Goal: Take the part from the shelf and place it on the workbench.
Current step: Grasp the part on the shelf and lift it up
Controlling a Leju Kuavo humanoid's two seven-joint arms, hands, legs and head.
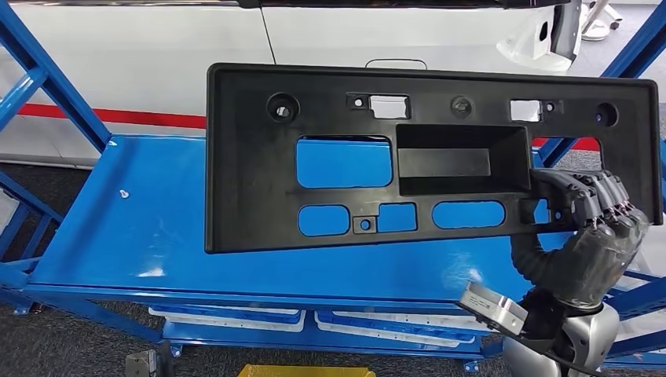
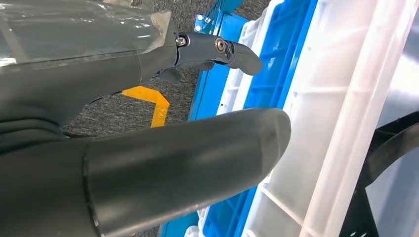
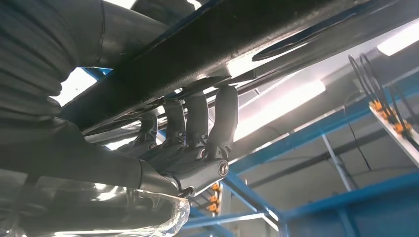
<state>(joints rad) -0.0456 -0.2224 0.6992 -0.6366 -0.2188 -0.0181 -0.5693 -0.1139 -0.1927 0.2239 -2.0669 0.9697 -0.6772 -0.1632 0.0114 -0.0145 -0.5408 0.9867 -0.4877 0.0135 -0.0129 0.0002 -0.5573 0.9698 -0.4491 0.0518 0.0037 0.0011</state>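
The right hand (image 1: 590, 206) gripped the black panel (image 1: 314, 126) by 1 end above the blue table (image 1: 141, 228); it needed level, slow lowering. The left hand (image 2: 217, 49) held nothing, fingers apart.

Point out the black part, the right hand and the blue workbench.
black part (image 1: 259, 181): head view, solid panel left of the cutouts.
right hand (image 1: 601, 208): head view, knuckles at the part's right end.
blue workbench (image 1: 133, 220): head view, bare top surface.
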